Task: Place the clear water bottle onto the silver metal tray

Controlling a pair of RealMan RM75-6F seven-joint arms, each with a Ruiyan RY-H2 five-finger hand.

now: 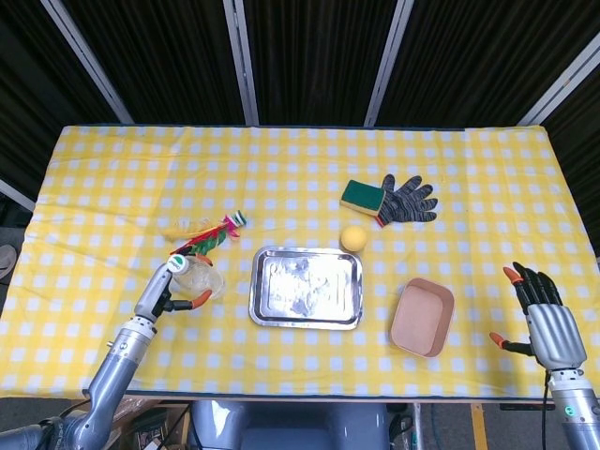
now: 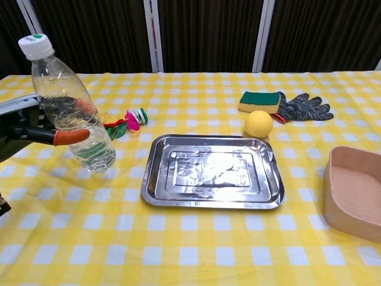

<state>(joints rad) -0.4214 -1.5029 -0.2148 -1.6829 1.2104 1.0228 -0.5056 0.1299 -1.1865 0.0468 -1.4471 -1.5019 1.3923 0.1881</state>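
Note:
My left hand (image 2: pixel 27 128) (image 1: pixel 161 292) grips the clear water bottle (image 2: pixel 68 107) (image 1: pixel 192 276), which has a white cap with a green spot. The bottle hangs tilted above the cloth, its cap leaning left, to the left of the silver metal tray (image 2: pixel 211 171) (image 1: pixel 307 287). Nothing lies in the tray. My right hand (image 1: pixel 547 319) hovers open off the table's right front corner, seen only in the head view.
A yellow ball (image 2: pixel 259 124), a green sponge (image 2: pixel 259 102) and a dark glove (image 2: pixel 305 108) lie behind the tray. A tan bowl (image 2: pixel 352 192) stands to its right. A feathered toy (image 2: pixel 128 121) lies just behind the bottle.

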